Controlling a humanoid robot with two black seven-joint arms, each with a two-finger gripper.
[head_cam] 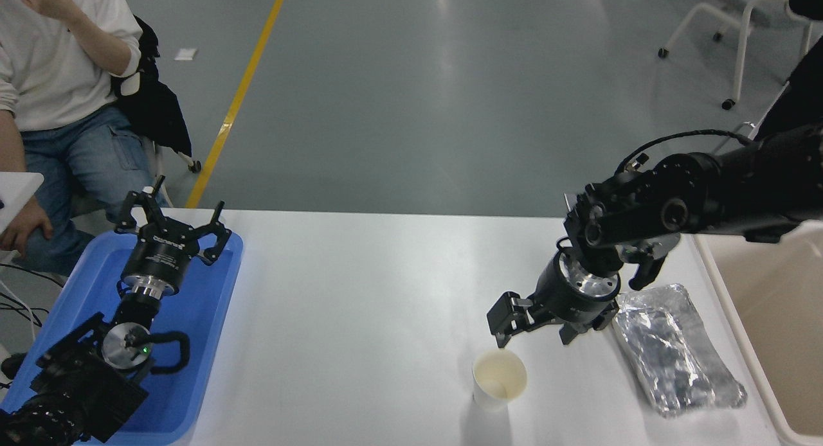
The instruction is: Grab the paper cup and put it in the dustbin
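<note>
A grey polished floor with a yellow line runs behind a white table (360,304), which fills the lower half of the head view. At the far left a seated person (58,92) in a white top and blue jeans is partly in frame, one hand raised, the other resting low by the table corner.

The small white tapered paper cup (499,379) stands upright near the table's front edge, right of centre, its cream inside and rolled rim showing. Nothing touches it.

The right gripper (532,326) comes in from the right edge on a black arm and hangs just above and behind the cup, pointing down and to the left. Its fingers (503,315) are spread apart and hold nothing; the nearest fingertip sits close over the cup's far rim, with no visible contact.

Just right of that gripper lies a crinkled silver foil bag (675,356), flat on the table. Beyond it, at the right edge, is the large beige plastic dustbin (726,304), only its left wall and part of its inside in view, well apart from the cup.

The left gripper (170,224) is parked at lower left over a flat blue plastic tray (206,317), fingers splayed and holding nothing.
</note>
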